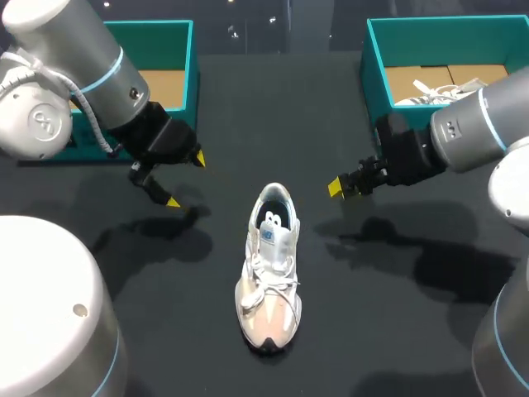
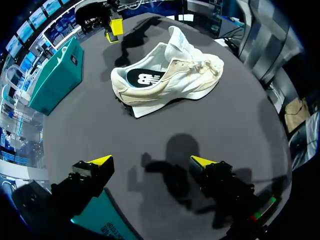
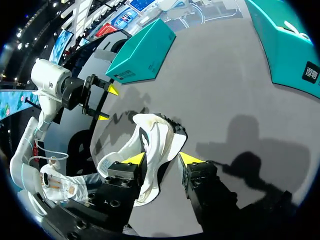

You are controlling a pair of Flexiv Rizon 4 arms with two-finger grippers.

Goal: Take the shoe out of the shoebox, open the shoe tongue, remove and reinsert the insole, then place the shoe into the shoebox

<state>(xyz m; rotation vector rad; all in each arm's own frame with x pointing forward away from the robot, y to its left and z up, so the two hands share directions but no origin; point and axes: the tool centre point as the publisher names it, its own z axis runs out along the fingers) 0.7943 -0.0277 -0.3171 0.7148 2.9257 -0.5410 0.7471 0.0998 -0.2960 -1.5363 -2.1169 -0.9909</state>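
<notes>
Black table [image 1: 331, 124] bears one loose shoe [image 1: 270, 273], two teal shoeboxes [image 1: 186, 62] [image 1: 376, 74].

The white-and-cream shoe [image 1: 269, 277] is stood upright at the middle of the bench [image 1: 372, 331], toe to the near edge, dark insole [image 1: 274, 220] seen inside. One open teal shoebox [image 1: 161, 45] is set far left, another shoebox [image 1: 446, 41] far right, a second shoe [image 1: 434, 91] held in it.

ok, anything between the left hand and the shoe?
Nothing: just bare black table with shadows between the left hand and the shoe, clearest in the left wrist view.
</notes>
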